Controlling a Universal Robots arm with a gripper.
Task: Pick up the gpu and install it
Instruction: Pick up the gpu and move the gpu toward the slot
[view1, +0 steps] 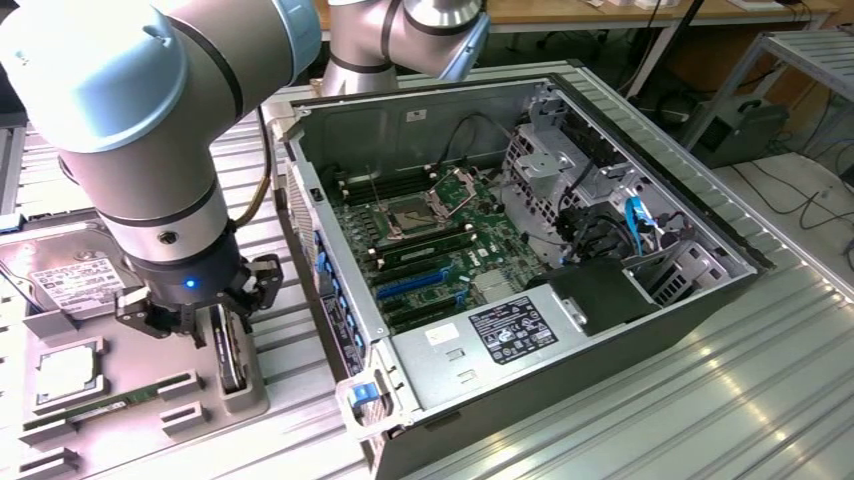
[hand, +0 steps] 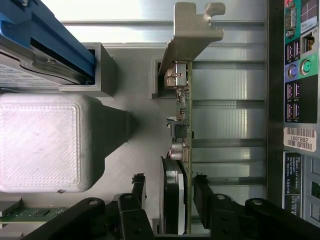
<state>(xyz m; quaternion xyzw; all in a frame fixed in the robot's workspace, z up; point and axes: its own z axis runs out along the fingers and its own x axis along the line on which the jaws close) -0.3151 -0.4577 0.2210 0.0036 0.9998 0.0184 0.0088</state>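
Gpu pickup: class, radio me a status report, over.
Gripper open, straddling the gpu. It stands on edge in its holder, not lifted. No obstruction seen around it.

on the rear panel of the computer case, next to the column of usb ports, a white barcode sticker carries a code that reads roughly 186f882. just past it on the same panel, a dark label holds lines of print too small to read. near the case's network port, a small tag seems to begin with "pro"; the rest is unclear. inside the case, on the metal cover beside the motherboard, a black label bears white print and symbols, illegible. outside the case, to the exterior view's left, the hard drive has a white label, also illegible. markings on the gpu cannot be made out.
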